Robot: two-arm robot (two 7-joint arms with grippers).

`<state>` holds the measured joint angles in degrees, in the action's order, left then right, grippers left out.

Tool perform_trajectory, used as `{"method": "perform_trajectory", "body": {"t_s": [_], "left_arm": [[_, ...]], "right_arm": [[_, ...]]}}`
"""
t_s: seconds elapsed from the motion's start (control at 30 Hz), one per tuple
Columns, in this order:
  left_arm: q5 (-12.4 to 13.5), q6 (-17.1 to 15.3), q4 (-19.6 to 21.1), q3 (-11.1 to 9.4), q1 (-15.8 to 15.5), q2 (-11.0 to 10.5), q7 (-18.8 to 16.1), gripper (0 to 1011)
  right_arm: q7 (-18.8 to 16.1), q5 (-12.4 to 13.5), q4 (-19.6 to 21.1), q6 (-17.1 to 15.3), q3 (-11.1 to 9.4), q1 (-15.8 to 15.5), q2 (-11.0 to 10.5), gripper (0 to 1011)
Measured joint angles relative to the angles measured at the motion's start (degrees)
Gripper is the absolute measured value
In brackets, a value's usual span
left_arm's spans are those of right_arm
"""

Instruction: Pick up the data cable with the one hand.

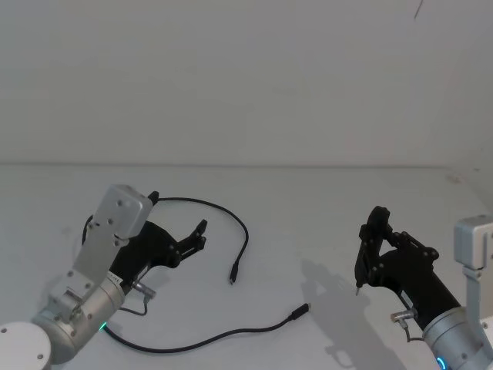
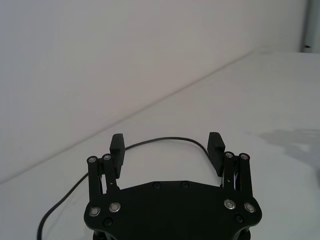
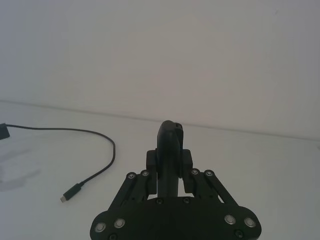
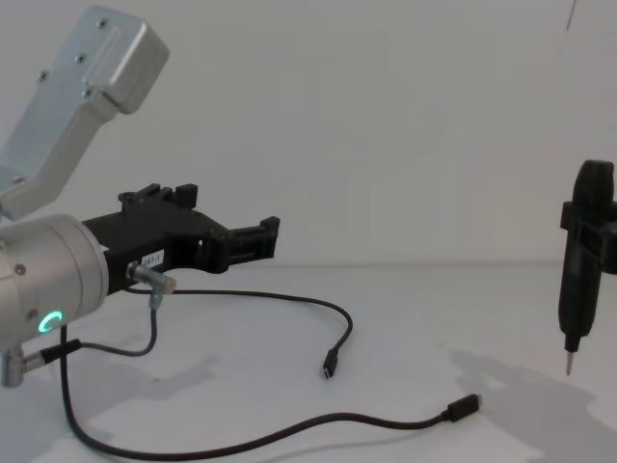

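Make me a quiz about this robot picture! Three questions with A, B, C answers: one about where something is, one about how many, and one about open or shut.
1. Where is the data cable?
A. Lying on the white table
B. Held in a pincer
C. Hanging off the table's edge

2. How many plug ends of the cable can you see?
A. One
B. Two
C. Four

3. How is the left pincer?
A. Shut on the cable
B. Shut on nothing
C. Open

Answers:
1 A: the cord curls flat on the table and no pincer grips it.
2 B: one plug lies near the middle and another lies nearer the robot.
3 C: the left wrist view shows its fingers apart, gripping nothing.

The right pincer, off to the right, is shut on a black pin-tipped tool.
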<state>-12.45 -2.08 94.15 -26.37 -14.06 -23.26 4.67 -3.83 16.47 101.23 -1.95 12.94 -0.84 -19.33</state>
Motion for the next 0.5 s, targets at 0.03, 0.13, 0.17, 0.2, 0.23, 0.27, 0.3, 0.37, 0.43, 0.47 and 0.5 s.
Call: {"method": "perform_trajectory", "body": {"t_s": [0.03, 0.13, 0.17, 0.2, 0.23, 0.27, 0.3, 0.37, 0.43, 0.47, 0.5], "left_arm": [[-0.1, -0.1, 0.2, 0.0, 0.0, -0.2, 0.4, 1001], [-0.8, -0.7, 0.8, -0.1, -0.1, -1.0, 2.4, 1001], [-1.2, -1.0, 1.2, -0.2, -0.1, -1.4, 3.6, 1001], [-1.4, -1.2, 1.3, -0.2, -0.1, -1.6, 4.1, 1001], [-1.8, -1.5, 1.7, -0.3, -0.2, -2.1, 5.1, 1001], [-1.8, -1.5, 1.7, -0.3, -0.2, -2.1, 5.1, 1001], [-2.3, -2.0, 2.1, -0.3, -0.2, -2.6, 6.4, 1001], [-3.0, -2.6, 2.7, -0.4, -0.3, -3.4, 8.1, 1001], [-3.8, -3.3, 3.3, -0.5, -0.4, -4.2, 10.0, 1001], [-3.8, -3.3, 3.3, -0.5, -0.4, -4.2, 10.0, 1001], [-4.0, -3.6, 3.4, -0.5, -0.5, -4.3, 10.7, 1001]], "right_arm": [[0.0, 0.0, 0.0, 0.0, 0.0, 0.0, 0.0, 279], [0.0, 0.0, 0.0, 0.0, 0.0, 0.0, 0.0, 279], [0.0, 0.0, 0.0, 0.0, 0.0, 0.0, 0.0, 279], [0.0, 0.0, 0.0, 0.0, 0.0, 0.0, 0.0, 279], [0.0, 0.0, 0.0, 0.0, 0.0, 0.0, 0.0, 279], [0.0, 0.0, 0.0, 0.0, 0.0, 0.0, 0.0, 279], [0.0, 0.0, 0.0, 0.0, 0.0, 0.0, 0.0, 279], [0.0, 0.0, 0.0, 0.0, 0.0, 0.0, 0.0, 279], [0.0, 0.0, 0.0, 0.0, 0.0, 0.0, 0.0, 279], [0.0, 0.0, 0.0, 0.0, 0.0, 0.0, 0.0, 279], [0.0, 0.0, 0.0, 0.0, 0.0, 0.0, 0.0, 279]]}}
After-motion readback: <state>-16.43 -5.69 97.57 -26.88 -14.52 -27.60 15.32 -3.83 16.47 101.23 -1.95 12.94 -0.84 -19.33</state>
